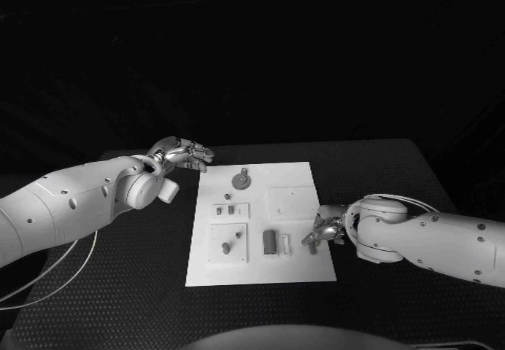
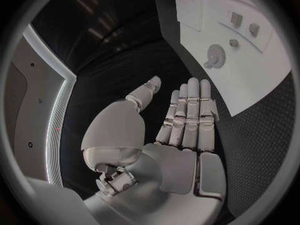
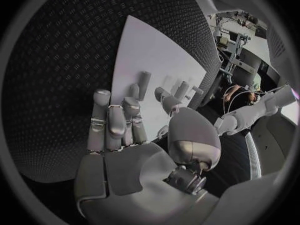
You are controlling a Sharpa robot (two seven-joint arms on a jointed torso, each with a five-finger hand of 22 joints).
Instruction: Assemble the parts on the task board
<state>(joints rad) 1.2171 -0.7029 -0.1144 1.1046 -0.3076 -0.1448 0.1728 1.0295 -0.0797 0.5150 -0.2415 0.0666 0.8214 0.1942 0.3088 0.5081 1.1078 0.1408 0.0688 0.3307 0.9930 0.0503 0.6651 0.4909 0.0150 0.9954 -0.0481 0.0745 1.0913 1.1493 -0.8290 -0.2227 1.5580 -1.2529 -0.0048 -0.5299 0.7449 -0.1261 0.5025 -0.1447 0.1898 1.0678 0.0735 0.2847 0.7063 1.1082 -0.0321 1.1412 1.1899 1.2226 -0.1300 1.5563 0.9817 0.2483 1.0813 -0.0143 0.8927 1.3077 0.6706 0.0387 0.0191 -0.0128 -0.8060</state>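
Observation:
The white task board lies in the middle of the black table. On it are a round toothed part, two small pieces, a peg and a dark cylinder. My right hand is low at the board's right edge. A small dark part lies at its fingertips, between thumb and finger; I cannot tell whether it is pinched. In the right wrist view this part juts past the fingertips. My left hand hovers off the board's far left corner, fingers straight, holding nothing.
A raised square plate sits on the board's left half, and a white slot piece stands beside the dark cylinder. A cable loops beneath my left arm. Bare black table lies on both sides of the board.

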